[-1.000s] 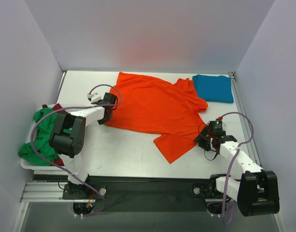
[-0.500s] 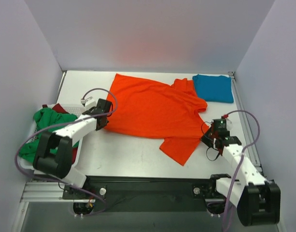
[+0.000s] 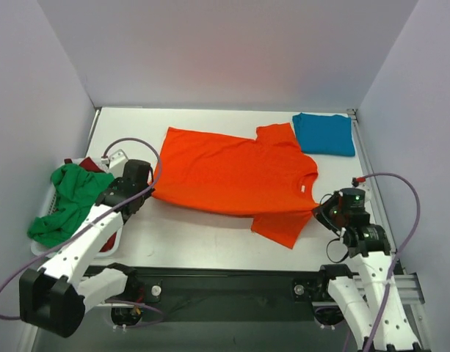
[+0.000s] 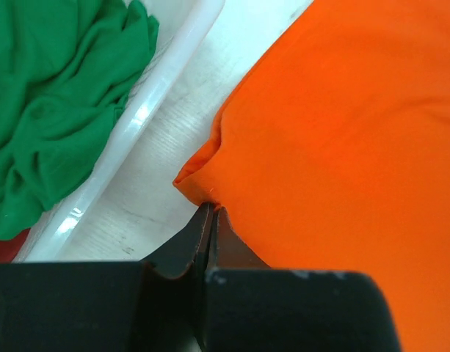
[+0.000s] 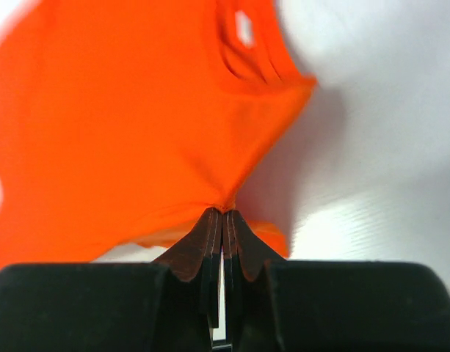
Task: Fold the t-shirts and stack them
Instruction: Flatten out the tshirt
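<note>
Cloth dominates the scene: a bright orange-red short-sleeved t-shirt [image 3: 232, 176] lies spread across the middle of the white tabletop [image 3: 202, 238], its hem to the left and its collar to the right. One sleeve points toward the far edge and the other toward the near edge. The fabric is mostly smooth, with shallow creases running its length, and it is drawn out between the two arms. The left gripper [image 4: 211, 209] has its dark fingers pressed fully together on the near-left corner of the hem, which bunches into a small fold at the tips. The right gripper [image 5: 222, 213] is likewise clamped tight, pinching the shirt's right edge below the collar, beside the near sleeve. A teal blue t-shirt folded into a neat rectangle [image 3: 324, 134] rests flat in the far right corner of the table, close to the orange shirt's far sleeve. At the left edge a white plastic basket [image 4: 136, 125] holds a crumpled green t-shirt [image 3: 67, 202], heaped over its rim, and a dark red t-shirt [image 3: 87, 163] of which only a scrap shows beneath the green one. Counted, there are four shirts, one of each colour, one basket and two grippers.
</note>
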`<state>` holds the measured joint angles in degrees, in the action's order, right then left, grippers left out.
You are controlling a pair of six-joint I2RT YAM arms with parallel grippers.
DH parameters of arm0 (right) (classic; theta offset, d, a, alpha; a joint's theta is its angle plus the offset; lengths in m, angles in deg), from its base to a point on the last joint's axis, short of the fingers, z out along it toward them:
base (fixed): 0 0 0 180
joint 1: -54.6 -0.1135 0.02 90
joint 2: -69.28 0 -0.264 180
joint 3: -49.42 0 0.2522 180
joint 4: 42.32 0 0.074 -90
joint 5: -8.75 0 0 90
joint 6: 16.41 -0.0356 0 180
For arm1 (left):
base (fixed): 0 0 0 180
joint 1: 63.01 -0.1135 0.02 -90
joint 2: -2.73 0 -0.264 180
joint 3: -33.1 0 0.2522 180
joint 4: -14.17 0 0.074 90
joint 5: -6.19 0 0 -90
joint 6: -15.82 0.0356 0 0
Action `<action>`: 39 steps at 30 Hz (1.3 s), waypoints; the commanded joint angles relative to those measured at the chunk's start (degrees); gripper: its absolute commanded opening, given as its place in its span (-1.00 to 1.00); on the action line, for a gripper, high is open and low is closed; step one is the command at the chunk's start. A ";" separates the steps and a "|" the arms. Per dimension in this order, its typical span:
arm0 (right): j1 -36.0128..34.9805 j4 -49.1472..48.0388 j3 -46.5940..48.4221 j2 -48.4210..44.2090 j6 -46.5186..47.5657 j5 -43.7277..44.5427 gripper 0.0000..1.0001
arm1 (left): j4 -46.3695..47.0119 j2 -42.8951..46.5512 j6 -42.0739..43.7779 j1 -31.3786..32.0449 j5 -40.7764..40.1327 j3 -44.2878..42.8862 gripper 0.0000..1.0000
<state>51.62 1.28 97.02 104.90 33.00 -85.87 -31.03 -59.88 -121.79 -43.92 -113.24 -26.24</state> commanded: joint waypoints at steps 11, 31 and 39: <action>0.43 20.95 49.98 -0.91 5.62 -0.03 -1.00 | -16.63 16.91 8.50 0.42 7.28 -32.44 -1.00; 1.58 -10.23 79.21 45.22 6.15 -4.95 -1.00 | 6.22 -27.18 15.09 -8.10 15.53 -72.37 -1.00; 5.88 -11.12 105.20 61.32 2.37 -9.08 -1.00 | -3.02 -52.44 12.81 -13.55 21.95 -110.87 -1.00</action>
<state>54.55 -3.48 196.08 167.87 37.74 -92.27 -34.22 -112.92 -108.24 -55.35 -94.57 -128.95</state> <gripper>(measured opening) 0.024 0.025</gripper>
